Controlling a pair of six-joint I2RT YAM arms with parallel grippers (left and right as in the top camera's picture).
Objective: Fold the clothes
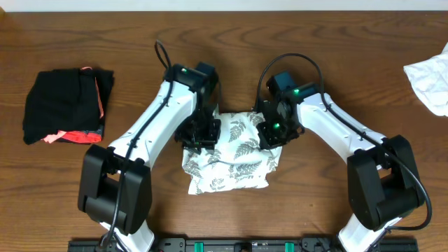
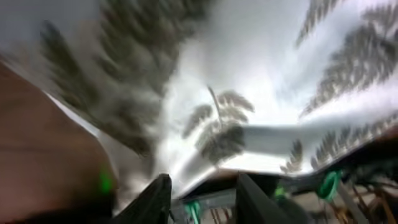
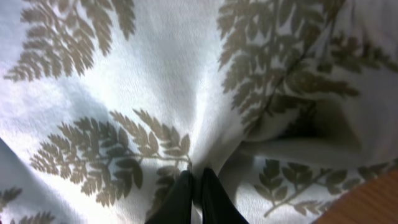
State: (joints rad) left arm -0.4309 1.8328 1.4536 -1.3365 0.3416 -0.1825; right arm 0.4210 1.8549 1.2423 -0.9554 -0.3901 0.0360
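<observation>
A: Checking fold progress: status?
B: Partway. Dress [image 1: 234, 157] sits at the centre of the table [image 1: 336, 42], bunched small, not flat. Squaring left, I'd say.
A: Grippers?
B: Right gripper [image 1: 271, 131] pinches dress at its 3 o'clock; left gripper [image 1: 201, 131] at 9, jaws apart.
A: Counts?
B: One dress, two grippers, one black bundle [image 1: 66, 105] at 10, one white cloth [image 1: 430, 80] at 2.

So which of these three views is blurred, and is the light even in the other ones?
Left wrist view: heavily smeared, and the fern print on the dress looks soft and streaky. Right wrist view: sharp, the weave shows, with a dark shadow inside the fold at the right. Overhead view: sharp and evenly lit, with no glare on the table.
</observation>
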